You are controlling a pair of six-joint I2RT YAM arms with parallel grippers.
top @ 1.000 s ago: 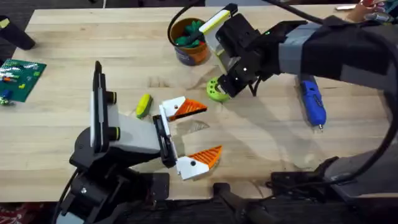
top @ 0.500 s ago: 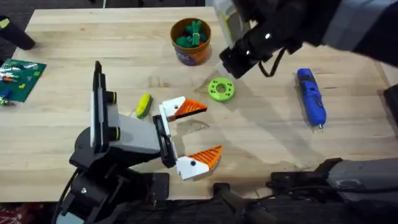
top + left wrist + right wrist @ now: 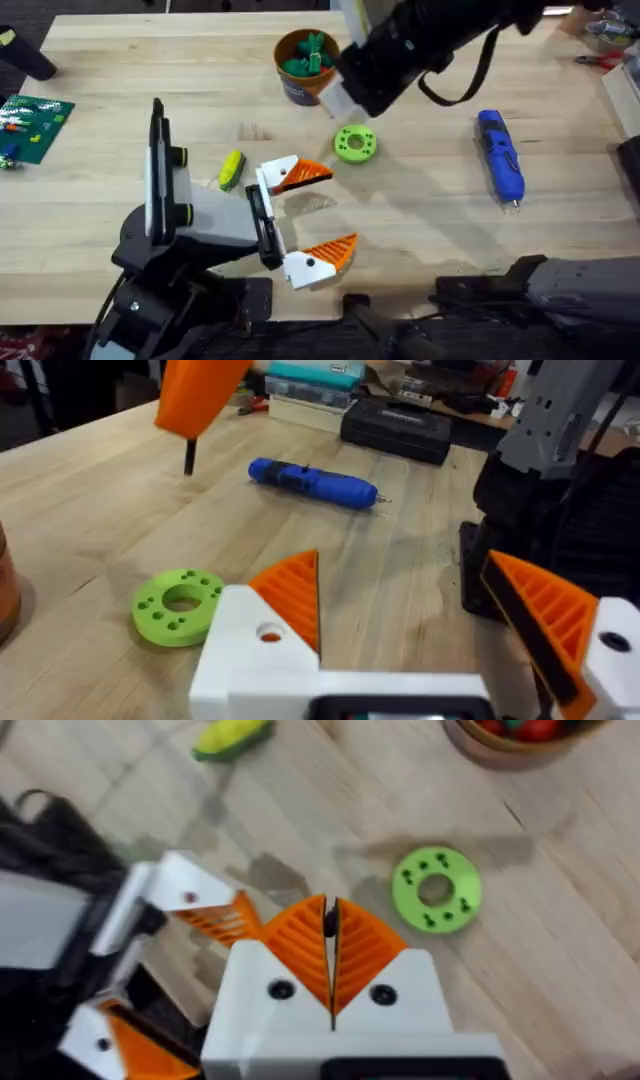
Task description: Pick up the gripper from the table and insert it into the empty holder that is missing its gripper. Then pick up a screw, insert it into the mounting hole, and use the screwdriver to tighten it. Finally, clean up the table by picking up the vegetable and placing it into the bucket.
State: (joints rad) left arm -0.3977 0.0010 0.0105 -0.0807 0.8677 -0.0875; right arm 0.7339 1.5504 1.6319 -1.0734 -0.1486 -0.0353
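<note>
My right gripper point(image 3: 345, 95) hangs high over the table point(image 3: 430, 230), between the bucket point(image 3: 305, 65) and a green disc with holes point(image 3: 354, 143). Its orange pads point(image 3: 300, 935) are shut on a thin black screw point(image 3: 189, 457). The blue screwdriver point(image 3: 500, 155) lies at the right. A yellow vegetable point(image 3: 231, 168) lies beside my left gripper point(image 3: 318, 215), which rests open and empty just in front of the green disc point(image 3: 180, 605). The once loose gripper finger sits in its holder on my left gripper.
The bucket holds green and red toy items. A green circuit board point(image 3: 30, 125) lies at the table's left edge. Black cases and boxes point(image 3: 395, 430) stand past the right edge. Bare wood stretches between the disc and the screwdriver point(image 3: 315, 482).
My right arm has lifted from beside the green disc and swung up and left toward the bucket, screw still pinched. The left arm has stayed still.
</note>
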